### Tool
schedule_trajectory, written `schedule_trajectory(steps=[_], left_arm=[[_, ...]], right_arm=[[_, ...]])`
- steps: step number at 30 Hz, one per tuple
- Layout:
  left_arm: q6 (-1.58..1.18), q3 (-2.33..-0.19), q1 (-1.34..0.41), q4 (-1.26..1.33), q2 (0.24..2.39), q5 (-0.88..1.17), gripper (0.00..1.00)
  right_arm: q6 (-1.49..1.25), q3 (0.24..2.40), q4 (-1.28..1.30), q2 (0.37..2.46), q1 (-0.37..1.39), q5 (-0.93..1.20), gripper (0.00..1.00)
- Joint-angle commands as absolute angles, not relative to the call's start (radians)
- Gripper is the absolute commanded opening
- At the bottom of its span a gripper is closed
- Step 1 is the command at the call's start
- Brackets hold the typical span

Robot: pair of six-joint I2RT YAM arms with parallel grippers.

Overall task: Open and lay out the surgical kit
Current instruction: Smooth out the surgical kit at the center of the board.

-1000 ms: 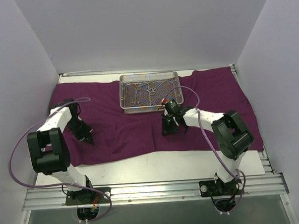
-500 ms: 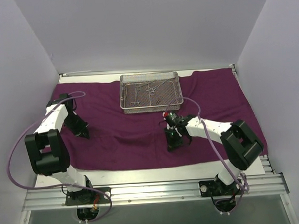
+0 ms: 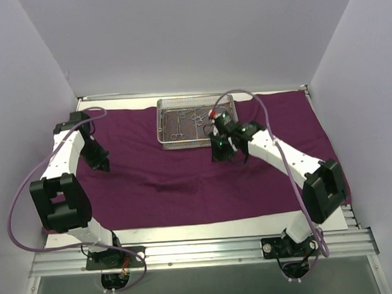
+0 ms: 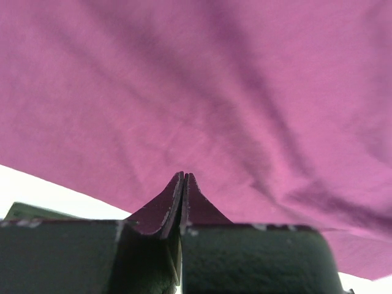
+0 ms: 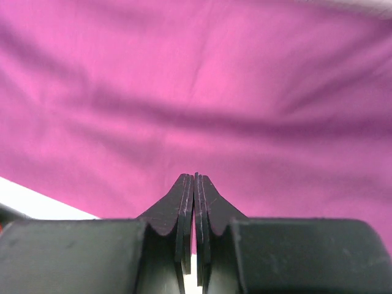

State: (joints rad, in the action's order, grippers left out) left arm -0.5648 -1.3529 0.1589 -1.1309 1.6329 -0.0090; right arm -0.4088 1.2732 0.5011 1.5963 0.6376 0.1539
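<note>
Cloth point(image 3: 184, 180) lay spread on table point(image 3: 186, 229); table strip showed before cloth's near edge. Tray point(image 3: 199, 145) sat on cloth, far centre. Forceps point(image 3: 200, 114) lay in tray. Left gripper point(image 3: 102, 167) over cloth's left part. Right gripper point(image 3: 219, 158) just before tray's right corner.

The right gripper point(image 3: 219, 151) was over the middle of the cloth wrap point(image 3: 172, 193) a second ago and then went nearer to the bases. Now it sits just beside the near right corner of the wire-mesh tray point(image 3: 183, 145), with its arm stretched out more. The left gripper point(image 3: 100, 163) has gone farther back and to the left. The near edge of the cloth wrap now lies closer to the bases.
</note>
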Motion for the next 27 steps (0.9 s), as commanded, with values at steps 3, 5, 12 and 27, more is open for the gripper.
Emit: schedule_trajectory(steps=[3,5,12,27], left_arm=[[-0.511,-1.531,0.158,-1.069,1.725,0.078,0.02],[-0.494,-1.604,0.158,-1.043,1.764,0.103,0.02],[-0.494,-1.817,0.132,-1.016,2.009,0.126,0.02],[-0.486,-1.96,0.107,-0.936,2.262,0.253,0.02]], right_arm=[[-0.385,1.417,0.563,1.71,0.376,0.113,0.0],[-0.385,1.466,0.56,1.746,0.26,0.153,0.0],[-0.397,1.611,0.503,1.917,0.005,0.215,0.0],[-0.511,1.385,0.343,2.092,-0.244,0.203,0.0]])
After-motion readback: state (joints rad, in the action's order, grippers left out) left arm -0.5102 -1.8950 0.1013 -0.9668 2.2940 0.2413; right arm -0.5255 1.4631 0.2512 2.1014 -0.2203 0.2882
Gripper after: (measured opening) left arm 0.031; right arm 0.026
